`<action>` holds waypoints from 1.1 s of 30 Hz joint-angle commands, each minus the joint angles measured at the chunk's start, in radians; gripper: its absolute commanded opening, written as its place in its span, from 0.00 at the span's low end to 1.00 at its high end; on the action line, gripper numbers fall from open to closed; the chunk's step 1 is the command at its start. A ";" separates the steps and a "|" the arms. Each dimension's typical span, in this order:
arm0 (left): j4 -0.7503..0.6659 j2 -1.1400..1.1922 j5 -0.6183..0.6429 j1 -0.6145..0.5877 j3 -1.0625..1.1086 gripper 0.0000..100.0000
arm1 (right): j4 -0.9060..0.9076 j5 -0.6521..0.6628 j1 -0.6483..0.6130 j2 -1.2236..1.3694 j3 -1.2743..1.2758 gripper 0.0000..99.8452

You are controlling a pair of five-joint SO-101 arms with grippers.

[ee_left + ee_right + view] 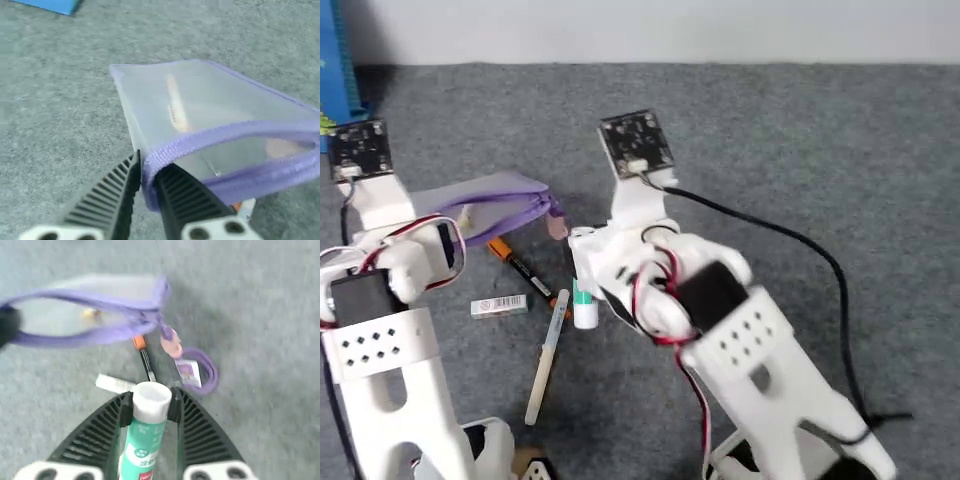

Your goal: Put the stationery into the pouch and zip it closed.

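left wrist view: the left gripper [147, 186] has its black, ribbed plastic fingers [117, 186] pressed together on the pouch [200, 110], pinching the woven purple zip band at one corner of the mouth. the pouch is a flat, soft, translucent sleeve with a frosted sheen; a pale orange streak shows through its wall, but what it is cannot be told. the mouth gapes open. under it lies the grey table [55, 100], fuzzy like felt. a blue edge [50, 5] sits far off.

right wrist view: the right gripper [150, 402] clamps a glue stick [146, 437], a round green and white tube with a smooth white cap, between its ribbed black fingers. beyond the cap lie an orange-tipped pen [145, 357], a small white block [115, 384], a pink zip pull [171, 344] and a looped purple cord [209, 371] with a small tag [187, 374].

high view: from the middle of the table, the pouch lies at about ten o'clock and the held glue stick at about seven o'clock. a slim white pen [547, 360] lies at six o'clock from the orange-tipped pen, and the white block rests at nine o'clock from the glue stick.
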 commanded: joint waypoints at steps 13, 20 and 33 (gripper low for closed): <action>0.009 -0.006 0.005 0.055 -0.015 0.01 | -0.891 0.265 -0.071 -0.518 0.612 0.01; 0.009 -0.006 0.005 0.055 -0.015 0.01 | -1.319 0.422 -0.154 -0.466 0.755 0.01; 0.011 -0.005 0.006 0.055 -0.013 0.01 | -1.952 0.554 -0.137 0.094 0.749 0.01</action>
